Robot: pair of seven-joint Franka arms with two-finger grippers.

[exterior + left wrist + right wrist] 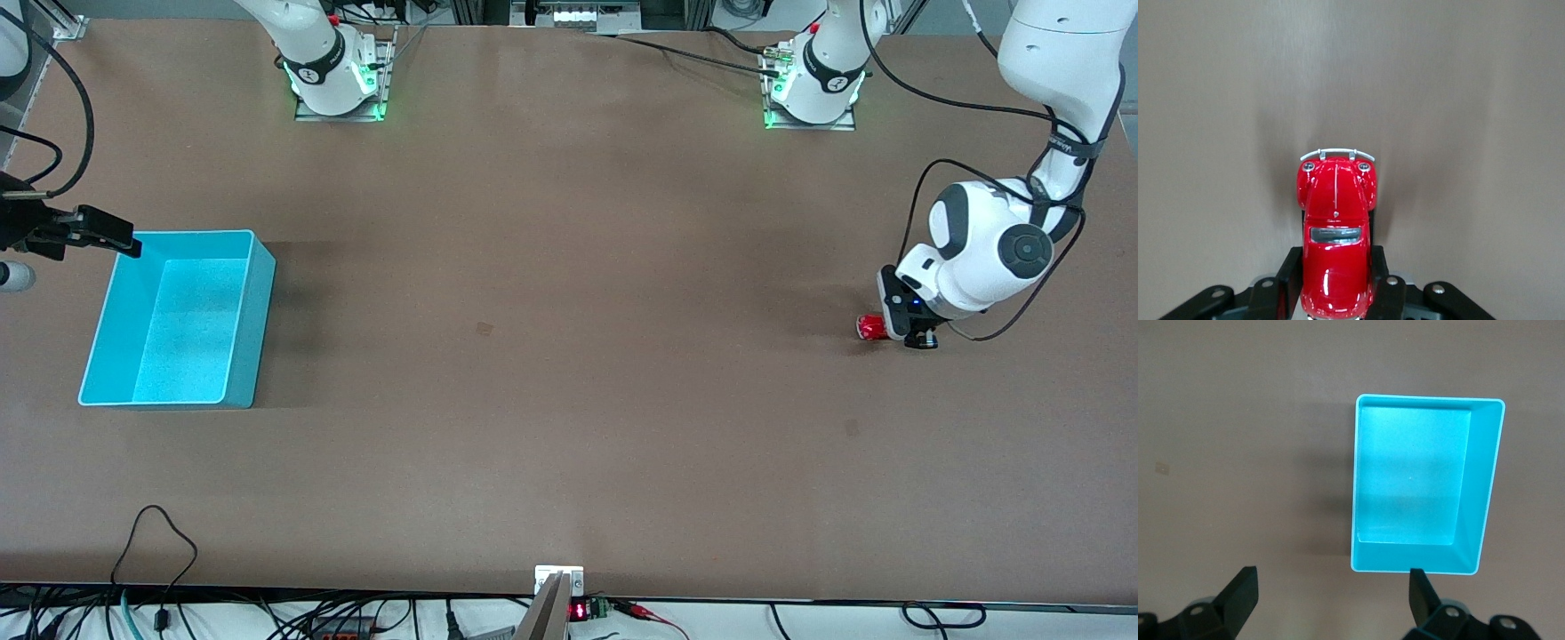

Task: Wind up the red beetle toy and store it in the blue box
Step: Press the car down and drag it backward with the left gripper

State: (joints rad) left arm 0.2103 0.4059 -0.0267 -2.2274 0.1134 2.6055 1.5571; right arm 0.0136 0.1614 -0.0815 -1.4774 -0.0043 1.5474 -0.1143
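The left gripper [892,331], low at the left arm's end of the brown surface [569,356], had its jaws clamped on the tiny glossy red beetle toy [1336,233], while the right gripper [1331,593], jaws spread, waited above the empty light cyan-blue rectangular plastic box [253,311] near the right arm's edge.

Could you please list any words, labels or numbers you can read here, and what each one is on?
No text can be read.
Black band on the left arm: pale lettering, too small to read.
Red display at the table edge: digits blurred.
Red beetle toy and blue box: no markings.
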